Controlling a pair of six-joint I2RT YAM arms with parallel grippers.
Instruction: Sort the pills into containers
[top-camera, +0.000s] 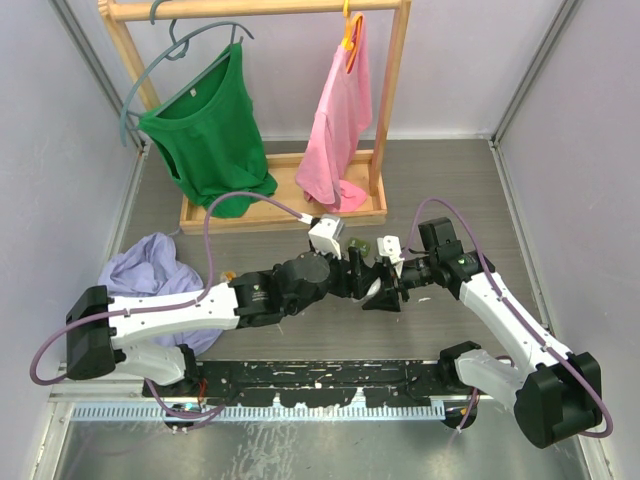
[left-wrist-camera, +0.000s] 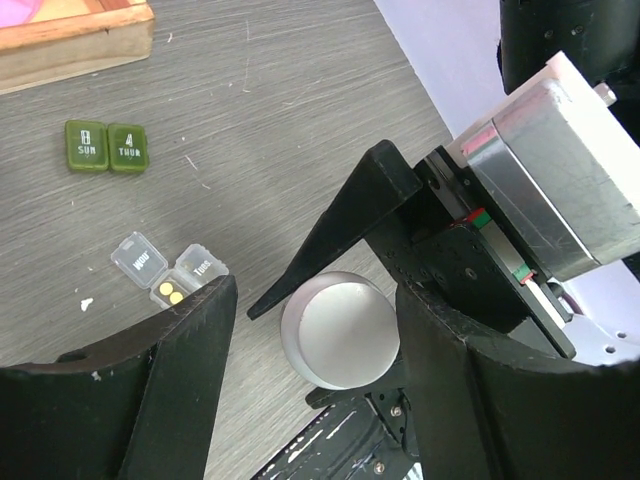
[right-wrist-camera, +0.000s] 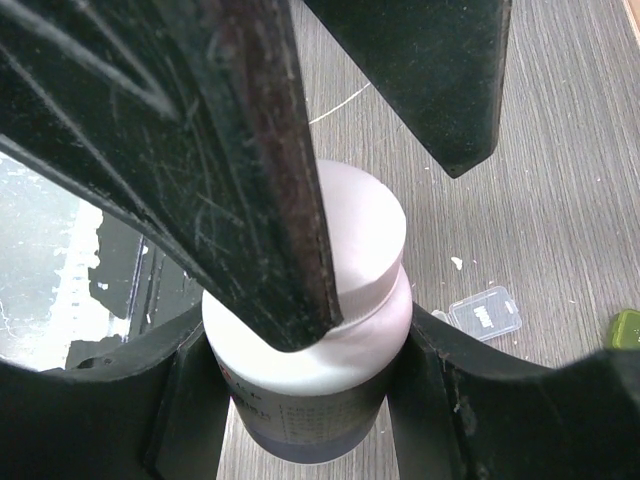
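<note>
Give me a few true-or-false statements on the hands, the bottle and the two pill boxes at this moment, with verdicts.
1. The right hand grips the white bottle by its body. True.
2. The bottle's cap is off. False: the cap sits on the bottle.
3. The left hand is shut on the cap. False: its fingers stand open on either side of it.
4. The green pill box has both lids closed. True.
5. The clear pill box is empty. False: yellow pills lie in its one open compartment.
</note>
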